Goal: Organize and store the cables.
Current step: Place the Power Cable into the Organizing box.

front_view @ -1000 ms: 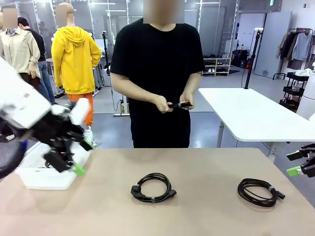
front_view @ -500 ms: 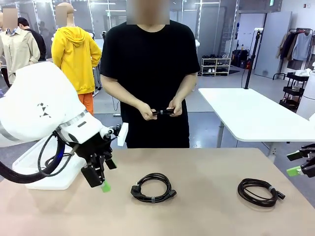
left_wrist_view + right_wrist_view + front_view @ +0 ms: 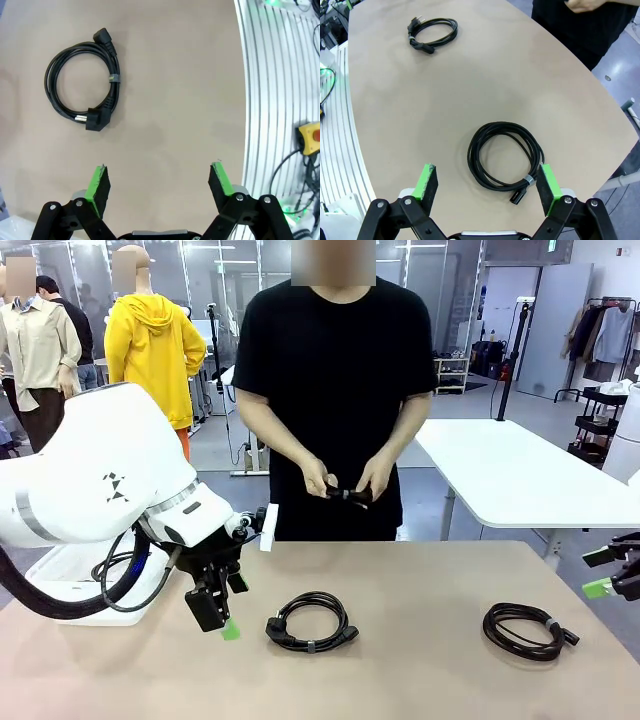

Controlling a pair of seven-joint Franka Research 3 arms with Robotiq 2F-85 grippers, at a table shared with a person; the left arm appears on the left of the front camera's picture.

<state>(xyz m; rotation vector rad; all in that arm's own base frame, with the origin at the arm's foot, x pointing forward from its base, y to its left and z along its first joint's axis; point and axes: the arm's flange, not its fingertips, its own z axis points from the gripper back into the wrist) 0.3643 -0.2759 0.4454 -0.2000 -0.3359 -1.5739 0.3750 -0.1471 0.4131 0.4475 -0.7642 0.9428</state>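
Left gripper (image 3: 232,608), spread wide and empty, hangs left of the power cord (image 3: 312,621); right gripper (image 3: 487,172) (equally spread, empty) near the right cable coil (image 3: 525,630).

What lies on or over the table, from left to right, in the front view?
White bin → left gripper → coiled power cable with plugs → second coiled black cable → right gripper.

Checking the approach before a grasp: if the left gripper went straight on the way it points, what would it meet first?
Most likely the bare table: the open left gripper points down at it, and the coiled cable lies off to one side of that line.
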